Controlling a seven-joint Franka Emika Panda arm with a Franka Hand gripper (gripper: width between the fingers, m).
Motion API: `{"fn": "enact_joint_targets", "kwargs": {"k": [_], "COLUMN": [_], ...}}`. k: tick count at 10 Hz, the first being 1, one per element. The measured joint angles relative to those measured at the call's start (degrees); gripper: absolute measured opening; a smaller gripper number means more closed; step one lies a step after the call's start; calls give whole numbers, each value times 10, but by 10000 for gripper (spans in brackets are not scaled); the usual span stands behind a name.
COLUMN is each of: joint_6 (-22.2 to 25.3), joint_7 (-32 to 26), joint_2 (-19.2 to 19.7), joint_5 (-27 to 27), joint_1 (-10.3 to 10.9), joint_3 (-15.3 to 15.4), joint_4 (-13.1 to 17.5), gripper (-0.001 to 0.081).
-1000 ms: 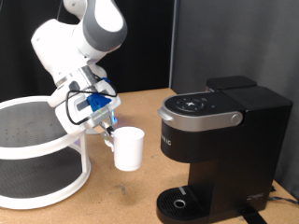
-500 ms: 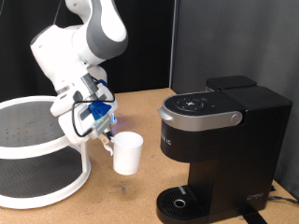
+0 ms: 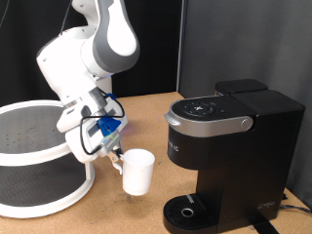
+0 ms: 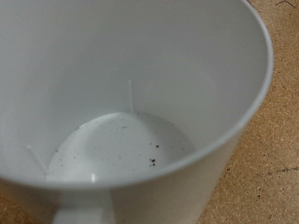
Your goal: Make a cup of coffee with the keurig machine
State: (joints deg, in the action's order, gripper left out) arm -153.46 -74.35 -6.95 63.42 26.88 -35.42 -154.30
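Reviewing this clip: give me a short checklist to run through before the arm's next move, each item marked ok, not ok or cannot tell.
1. Cup upright: ok.
2. Cup held at its handle side by the gripper: ok.
3. Cup interior free of liquid: ok, only dark specks.
4. Drip base of the keurig machine unoccupied: ok.
5. Machine lid closed: ok.
6. Pod loaded: cannot tell.

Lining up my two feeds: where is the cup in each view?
Exterior view: cup at lower centre, at the gripper, left of the machine.
Wrist view: cup fills the picture, seen from above, specks inside.
Shared landmark: the brown table.
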Motion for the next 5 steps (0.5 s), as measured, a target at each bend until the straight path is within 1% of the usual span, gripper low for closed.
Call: {"fn": "enact_joint_targets", "kwargs": {"k": [2, 4, 5], "joint_6": [10, 28, 29], "joint_7": [-34, -61, -75], "joint_2": [31, 55, 64], "joint_5": [49, 88, 110], "joint_1": [11, 21, 25], "joint_3": [9, 25, 35], "joint_4": [17, 30, 34], "gripper": [64, 63, 64]}}
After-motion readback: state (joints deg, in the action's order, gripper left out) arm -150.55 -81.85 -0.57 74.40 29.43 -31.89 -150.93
